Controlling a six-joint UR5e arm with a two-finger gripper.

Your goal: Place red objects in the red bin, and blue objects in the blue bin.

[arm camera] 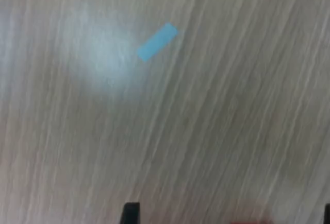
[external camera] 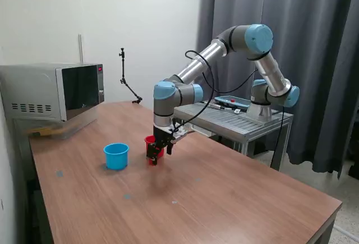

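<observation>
Grey-silver, a microwave [external camera: 53, 91] sat at the upper left of the exterior frame on the wooden table [external camera: 224, 199]. Left of centre stood the blue bin [external camera: 116, 156], upright and apart from the red bin [external camera: 150, 142] just to its right. The gripper [external camera: 155, 155] hung low directly in front of the red bin, partly covering it; its fingers were apart. In the wrist picture a blue tape strip [arm camera: 158, 42] lay on blurred wood grain.
</observation>
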